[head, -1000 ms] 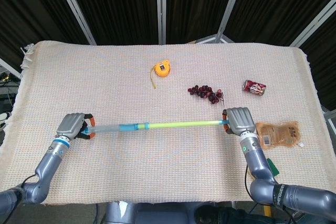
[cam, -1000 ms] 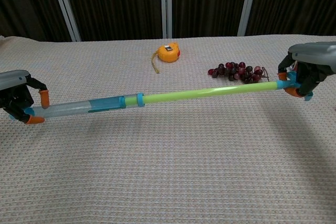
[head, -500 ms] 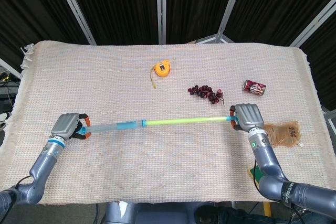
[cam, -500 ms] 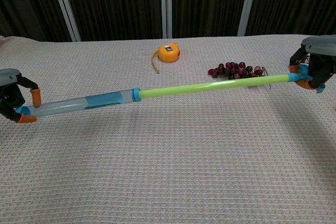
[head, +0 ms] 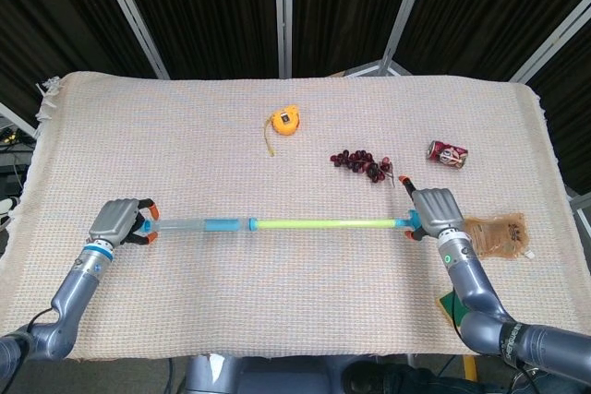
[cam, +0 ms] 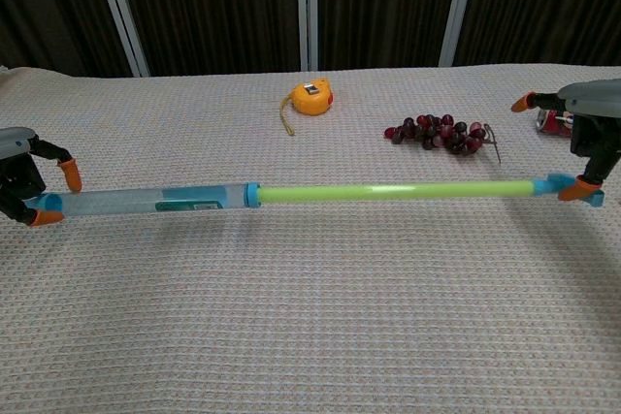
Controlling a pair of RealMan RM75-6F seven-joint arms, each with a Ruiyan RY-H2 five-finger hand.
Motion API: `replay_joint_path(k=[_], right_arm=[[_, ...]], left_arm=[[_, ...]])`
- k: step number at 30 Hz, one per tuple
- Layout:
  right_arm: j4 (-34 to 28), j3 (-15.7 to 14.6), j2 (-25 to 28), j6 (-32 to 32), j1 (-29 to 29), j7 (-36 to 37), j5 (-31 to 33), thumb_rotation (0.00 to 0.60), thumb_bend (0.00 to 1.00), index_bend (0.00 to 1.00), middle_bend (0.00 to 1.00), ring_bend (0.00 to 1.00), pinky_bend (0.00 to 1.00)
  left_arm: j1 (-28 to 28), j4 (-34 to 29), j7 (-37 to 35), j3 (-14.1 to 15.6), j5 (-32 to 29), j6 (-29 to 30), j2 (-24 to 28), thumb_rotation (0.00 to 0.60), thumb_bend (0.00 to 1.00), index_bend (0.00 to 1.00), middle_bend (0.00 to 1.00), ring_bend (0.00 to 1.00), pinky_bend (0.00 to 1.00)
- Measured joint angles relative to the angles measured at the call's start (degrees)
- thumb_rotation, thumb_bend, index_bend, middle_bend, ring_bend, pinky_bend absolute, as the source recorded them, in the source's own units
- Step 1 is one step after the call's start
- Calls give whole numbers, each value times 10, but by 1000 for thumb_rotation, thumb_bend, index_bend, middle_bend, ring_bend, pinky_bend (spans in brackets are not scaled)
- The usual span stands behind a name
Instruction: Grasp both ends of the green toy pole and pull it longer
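— Green pole point(head: 277, 224) where?
— Stretched long across the cloth's point(head: 185, 136) middle: clear blue-capped tube on the left, green rod on the right.
— Hands?
— Left hand point(head: 117, 221) grips the tube end. Right hand point(head: 434, 211) has fingers spread at the rod's tip; hold unclear.

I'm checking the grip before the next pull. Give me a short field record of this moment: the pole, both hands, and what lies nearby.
pole: green toy pole extended, lying level across the cloth, clear-blue sleeve on the left end
left hand: left hand holds the sleeve end, fingers around it
right hand: right hand at the green end; fingers look spread, hold unclear
behind pole: grapes, orange tape measure
near right hand: red can, brown pouch
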Motion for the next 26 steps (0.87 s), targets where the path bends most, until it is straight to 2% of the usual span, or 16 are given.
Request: replay_joint_path(k=[5,9,11,13,15,16,18,19,21,23,24,26], right_arm=[[-25,-3,16,16,-11,8,-20,600,0,0,1000,1000,1000],[-52,-9,44,38,-33,31,-65,600,0,0,998,1000,1000],[-62,-13,58,54,-48,50,-98,600,0,1,968,995,1000],[-67,-18,70,71,-63,69,-133,600,0,9,894,956,994],[-68,-25,82,97,-84,97,-181,600,0,25,753,835,881],[-68,-28,87,110,-94,111,-204,600,0,27,695,782,810],[-64,-37,99,143,-119,147,-257,600,0,27,502,583,555],[-61,-41,103,159,-130,162,-278,600,0,26,429,498,468],[-48,-51,110,199,-158,197,-325,600,0,14,200,218,210],[-25,-62,114,240,-186,227,-367,600,0,3,51,51,51],[-13,-67,115,256,-197,237,-382,600,0,0,7,6,7],[17,-80,118,284,-221,250,-412,600,0,0,0,0,0]], left_arm=[[9,-6,-15,-3,17,25,9,600,293,0,886,851,1000],[20,-28,-27,-3,37,50,32,600,291,0,779,781,967],[29,-43,-30,-2,48,70,44,600,254,0,653,665,791],[40,-55,-27,-1,56,95,54,600,149,0,372,387,383],[55,-71,-13,1,65,134,64,600,56,0,123,141,122],[63,-80,-4,2,68,153,68,600,17,0,37,53,47],[84,-103,15,5,77,200,80,600,0,0,0,0,2],[94,-116,22,7,81,219,86,600,0,0,0,0,0],[119,-148,36,14,92,260,103,600,0,0,0,0,0],[146,-180,46,24,105,294,124,600,0,0,0,0,0],[158,-192,49,29,112,306,133,600,0,0,0,0,0],[180,-210,50,42,131,328,151,600,0,0,0,0,0]])
